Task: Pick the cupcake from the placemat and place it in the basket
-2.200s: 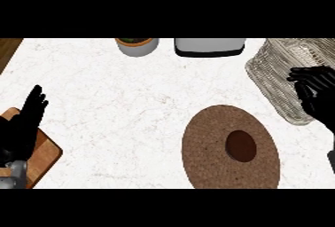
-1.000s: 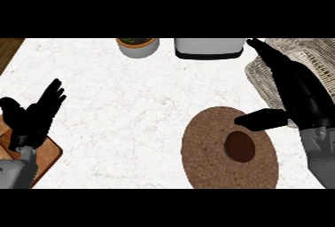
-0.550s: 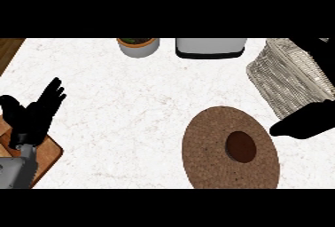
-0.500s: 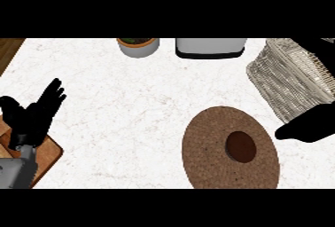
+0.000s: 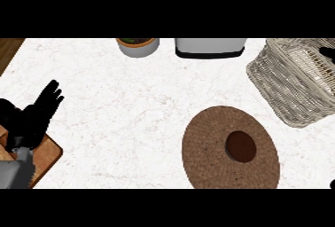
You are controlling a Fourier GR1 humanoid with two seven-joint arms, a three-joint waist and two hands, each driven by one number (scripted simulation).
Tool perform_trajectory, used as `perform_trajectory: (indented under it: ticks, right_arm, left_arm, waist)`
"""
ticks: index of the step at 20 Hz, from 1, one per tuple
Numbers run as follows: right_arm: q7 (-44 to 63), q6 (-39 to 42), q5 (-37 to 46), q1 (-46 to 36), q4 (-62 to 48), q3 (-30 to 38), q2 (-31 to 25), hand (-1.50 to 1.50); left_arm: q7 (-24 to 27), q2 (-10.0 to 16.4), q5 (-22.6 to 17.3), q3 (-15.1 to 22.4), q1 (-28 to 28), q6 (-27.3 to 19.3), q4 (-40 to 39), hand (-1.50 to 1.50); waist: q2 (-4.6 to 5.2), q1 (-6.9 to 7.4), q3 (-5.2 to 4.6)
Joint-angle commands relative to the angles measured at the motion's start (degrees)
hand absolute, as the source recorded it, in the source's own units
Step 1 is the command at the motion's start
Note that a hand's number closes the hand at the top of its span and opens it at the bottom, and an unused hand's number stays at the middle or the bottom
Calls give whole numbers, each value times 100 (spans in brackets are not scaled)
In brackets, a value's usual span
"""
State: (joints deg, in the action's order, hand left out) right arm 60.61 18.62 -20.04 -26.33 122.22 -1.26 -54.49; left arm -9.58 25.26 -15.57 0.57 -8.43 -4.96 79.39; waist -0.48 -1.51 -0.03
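Observation:
The cupcake (image 5: 241, 146), seen from above as a dark brown round, sits on the round brown woven placemat (image 5: 208, 153), a little right of its middle. The pale wicker basket (image 5: 288, 84) stands at the right edge, up and to the right of the placemat. My left hand (image 5: 34, 119) rests open at the far left, fingers pointing up, far from the cupcake. Of my right hand (image 5: 332, 183) dark fingertips show at the top right edge, over the basket, away from the cupcake and holding nothing that I can see.
A grey pot with a plant (image 5: 137, 45) and a white box-shaped appliance (image 5: 209, 47) stand along the far edge. A wooden board (image 5: 46, 158) lies under my left forearm. White marble counter (image 5: 124, 102) spreads between my left hand and the placemat.
My right hand was beside the placemat below the basket and has drawn back to the right, almost out of view. The cupcake has not moved. My left hand stays put.

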Motion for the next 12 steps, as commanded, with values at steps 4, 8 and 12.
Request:
perform_trajectory:
  ticks: [4,8,12]
  right_arm:
    - [-366,-241,899,1801,1063,617,654,-150]
    - [-1196,-118,1869,2930,1392,481,1226,-150]
    - [-1768,-510,3238,2875,1001,-352,1907,-150]
  left_arm:
    - [95,-145,161,-84,-180,72,-293,0]
    - [-345,61,60,-209,-27,162,360,0]
    - [-187,-378,375,20,-293,13,-18,0]
  waist:
    - [39,44,8]
    - [28,71,15]
    - [53,120,7]
